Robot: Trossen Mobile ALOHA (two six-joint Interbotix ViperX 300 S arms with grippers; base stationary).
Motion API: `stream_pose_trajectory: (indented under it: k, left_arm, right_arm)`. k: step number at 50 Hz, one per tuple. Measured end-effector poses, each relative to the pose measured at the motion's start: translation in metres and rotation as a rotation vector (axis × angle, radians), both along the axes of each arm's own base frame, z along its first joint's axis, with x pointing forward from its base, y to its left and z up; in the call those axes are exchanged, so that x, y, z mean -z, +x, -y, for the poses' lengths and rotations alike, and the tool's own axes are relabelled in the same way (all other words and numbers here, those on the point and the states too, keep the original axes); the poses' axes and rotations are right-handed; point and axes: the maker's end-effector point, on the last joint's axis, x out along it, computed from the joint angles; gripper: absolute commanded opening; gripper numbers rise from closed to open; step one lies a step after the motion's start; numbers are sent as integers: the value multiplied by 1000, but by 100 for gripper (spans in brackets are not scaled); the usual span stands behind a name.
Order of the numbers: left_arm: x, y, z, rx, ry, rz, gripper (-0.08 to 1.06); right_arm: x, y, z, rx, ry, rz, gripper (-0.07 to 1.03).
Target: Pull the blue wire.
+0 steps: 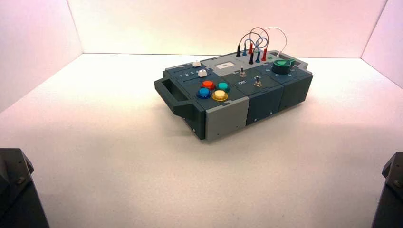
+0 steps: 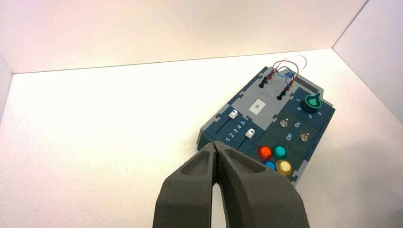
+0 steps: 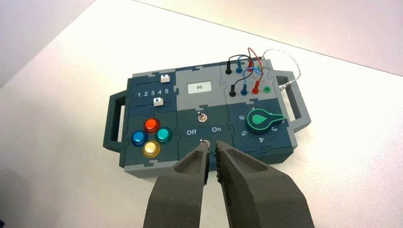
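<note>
The blue wire [image 1: 257,44] arches in a small loop over the far right corner of the dark box [image 1: 228,116], its two blue plugs standing in sockets. In the right wrist view the blue wire [image 3: 250,71] loops among red and black plugs. It shows small and far off as the blue wire [image 2: 285,72] in the left wrist view. My left gripper [image 2: 216,145] is shut and empty, well short of the box. My right gripper [image 3: 212,145] hangs in front of the box's near edge, a narrow gap between its fingers and nothing in it.
A red wire [image 3: 253,53] and a thin white wire [image 3: 285,58] arch beside the blue one. A green knob [image 3: 260,118], two toggle switches [image 3: 203,117], coloured buttons [image 3: 152,125] and two sliders [image 3: 158,101] fill the box's top. White walls close in the table.
</note>
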Motion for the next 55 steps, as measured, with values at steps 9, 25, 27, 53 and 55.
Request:
stream_pose_trajectory:
  k: [9,25,27,53,55]
  left_arm:
    - [1,0,0,-2,1,-3,-3]
    - [2,0,0,-1,2,-6,-3]
    - [3,0,0,-1,4,-8,-3]
    - [10,3,2,-2,11,-47,-3]
    - [10,3,2,-2,11,-47,-3]
  right_arm:
    - [4,-1,1,0,-5,-10,9]
    - [12,-3,1,0,-20,-41,12]
    - [13,-2,1,0,-24,-48,12]
    - [52,57,-28,3,-123,-254,26]
    - [54,64,-29,9,-126,-263,30]
